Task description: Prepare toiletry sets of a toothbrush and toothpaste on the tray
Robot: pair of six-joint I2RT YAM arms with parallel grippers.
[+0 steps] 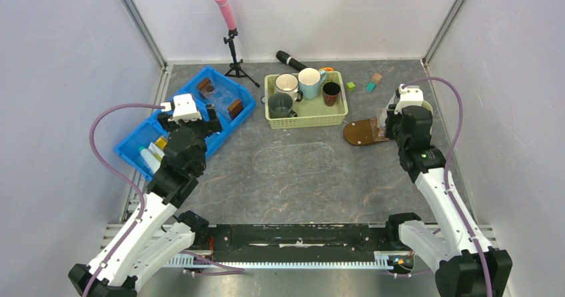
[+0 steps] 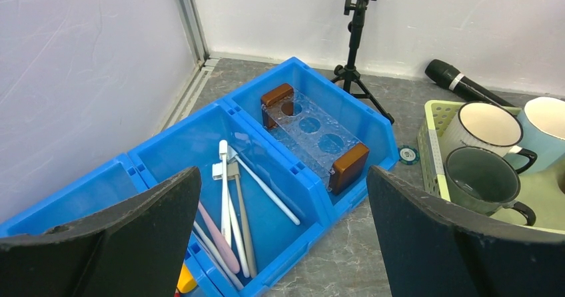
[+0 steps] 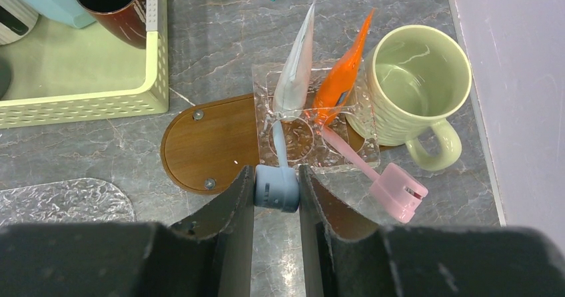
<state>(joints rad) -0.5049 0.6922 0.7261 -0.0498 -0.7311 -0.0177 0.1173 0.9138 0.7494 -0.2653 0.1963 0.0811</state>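
Right wrist view, near first: my right gripper [image 3: 276,187] pinches the blue cap end of a thin pale-blue plastic toothbrush [image 3: 280,150]. Its long side runs toward 12 o'clock, into the clear plastic holder [image 3: 303,144] on the flat dark-brown wooden oval tray [image 3: 213,137], beside the soft orange toothpaste tube [image 3: 340,77]. My left gripper [image 2: 283,177], jaws spread wide, hangs well apart over the blue plastic bin [image 2: 166,150].

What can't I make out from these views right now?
- Top external: the right arm covers the tray's right end and what stands there.
- Left wrist: fingers of the left gripper hide the blue bin's nearest compartment; only a yellow tip shows.
- Right wrist: the right gripper, shut on the blue toothbrush, hides the tray's near edge.
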